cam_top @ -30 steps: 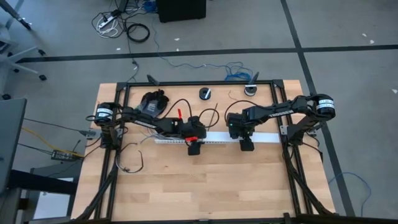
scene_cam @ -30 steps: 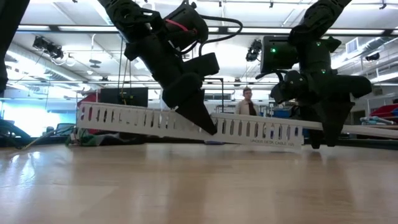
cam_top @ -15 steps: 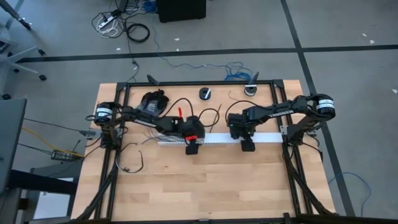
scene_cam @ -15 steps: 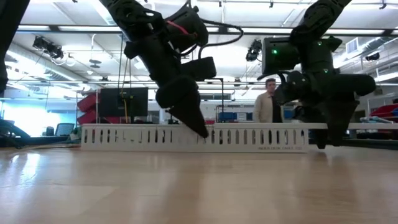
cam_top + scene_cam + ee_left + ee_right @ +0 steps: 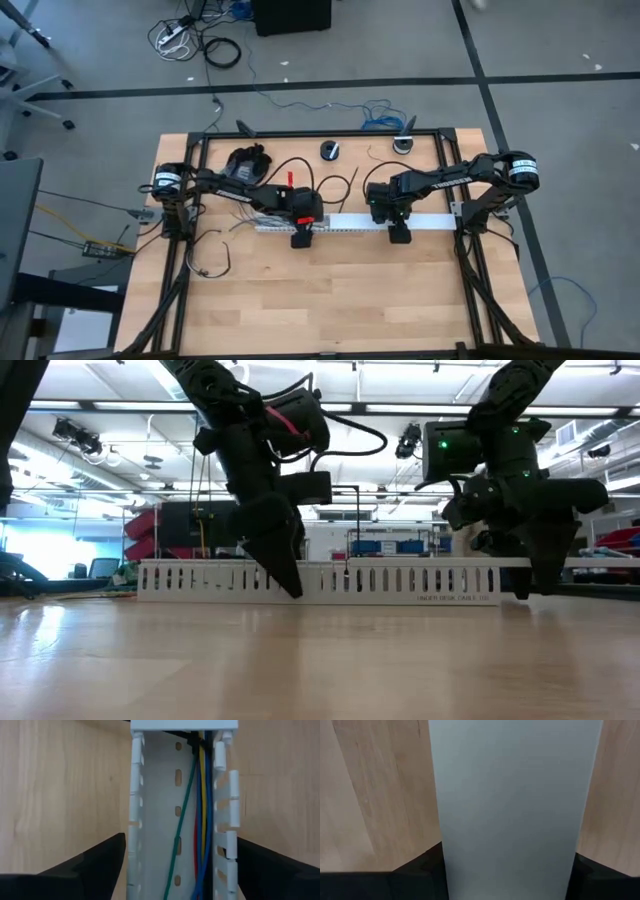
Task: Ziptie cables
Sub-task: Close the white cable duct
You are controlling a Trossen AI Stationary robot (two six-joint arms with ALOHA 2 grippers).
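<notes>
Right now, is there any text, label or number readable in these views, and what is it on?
One line of small dark print on the white slotted duct, near its right end in the low view: it reads "UNDER DESK CABLE", with the end blurred.
Small pale lettering also shows on both arms in the high view.

A white slotted duct (image 5: 350, 224) lies flat on the wooden table (image 5: 340, 300).

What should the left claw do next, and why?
Probably lift clear of the duct. The left gripper stands open astride it, gripping nothing, and the coloured wires already lie inside. The right gripper straddles the duct's covered end.
</notes>
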